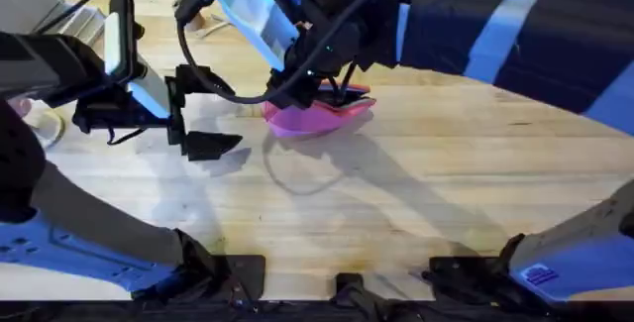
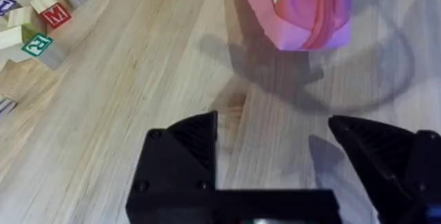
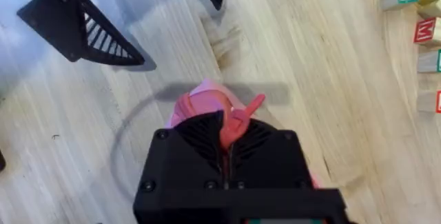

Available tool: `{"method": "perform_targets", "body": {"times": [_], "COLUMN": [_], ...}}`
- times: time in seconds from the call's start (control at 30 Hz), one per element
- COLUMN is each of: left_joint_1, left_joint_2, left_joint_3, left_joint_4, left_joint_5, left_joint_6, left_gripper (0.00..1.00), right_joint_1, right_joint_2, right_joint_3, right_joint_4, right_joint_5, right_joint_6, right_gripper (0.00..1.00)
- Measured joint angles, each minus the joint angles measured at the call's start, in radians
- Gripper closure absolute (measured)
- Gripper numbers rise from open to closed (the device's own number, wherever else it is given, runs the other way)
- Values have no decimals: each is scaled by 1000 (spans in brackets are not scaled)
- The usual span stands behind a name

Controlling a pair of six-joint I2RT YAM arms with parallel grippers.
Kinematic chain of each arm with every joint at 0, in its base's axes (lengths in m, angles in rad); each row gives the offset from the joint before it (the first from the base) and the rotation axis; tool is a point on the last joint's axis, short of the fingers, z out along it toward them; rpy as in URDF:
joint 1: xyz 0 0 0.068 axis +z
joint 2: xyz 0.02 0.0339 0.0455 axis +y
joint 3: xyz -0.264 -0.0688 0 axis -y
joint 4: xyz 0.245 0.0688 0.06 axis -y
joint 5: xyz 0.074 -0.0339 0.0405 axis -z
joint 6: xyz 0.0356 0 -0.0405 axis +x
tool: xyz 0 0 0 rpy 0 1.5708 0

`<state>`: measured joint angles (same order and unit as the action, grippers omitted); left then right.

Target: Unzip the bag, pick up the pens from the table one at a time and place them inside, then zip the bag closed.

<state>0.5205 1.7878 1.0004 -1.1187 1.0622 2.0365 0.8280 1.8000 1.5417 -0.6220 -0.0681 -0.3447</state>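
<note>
The pink bag (image 1: pixel 319 116) lies on the table (image 1: pixel 416 203) near the middle, toward the far side. My right gripper (image 1: pixel 332 92) reaches in from the right and hangs over it. In the right wrist view this gripper (image 3: pixel 233 136) is shut on a pink-red zipper pull (image 3: pixel 242 117) at the bag's (image 3: pixel 196 100) end. My left gripper (image 1: pixel 208 111) stands open just left of the bag, a short gap away. Its fingers (image 2: pixel 193 138) hold nothing, with the bag (image 2: pixel 310 14) ahead of them. The pens are out of view.
Wooden letter blocks (image 2: pixel 41 27) lie on the table's far middle part and appear again as blocks (image 3: pixel 420 34) in the right wrist view. A small white object (image 1: pixel 40 119) sits at the left edge. Bare wood spreads in front of the bag.
</note>
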Motion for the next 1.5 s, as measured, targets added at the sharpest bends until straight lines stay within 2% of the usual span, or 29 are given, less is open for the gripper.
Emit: {"method": "perform_targets", "body": {"times": [0.43,0.7,0.97,1.0,1.1,1.2,1.27,1.5], "left_joint_1": [0,0,0,0,0,0,0,0], "left_joint_2": [0,0,0,0,0,0,0,0], "left_joint_3": [0,0,0,0,0,0,0,0], "left_joint_4": [-10,-11,-11,-11,-11,-11,-11,-11], "left_joint_5": [16,16,16,16,16,16,16,16], "left_joint_6": [0,0,1,1,2,3,3,3], "left_gripper": [7,7,8,7,7,7,7,7], "right_joint_1": [0,-1,-1,0,0,0,0,0], "right_joint_2": [-3,-72,-79,-79,-90,-110,-118,-120], "right_joint_3": [0,0,0,0,0,0,0,0], "right_joint_4": [-1,-7,-7,-6,14,15,16,15], "right_joint_5": [0,1,1,0,0,0,1,0], "right_joint_6": [0,0,0,4,0,-2,-2,-2], "right_gripper": [969,942,956,888,446,49,8,4]}}
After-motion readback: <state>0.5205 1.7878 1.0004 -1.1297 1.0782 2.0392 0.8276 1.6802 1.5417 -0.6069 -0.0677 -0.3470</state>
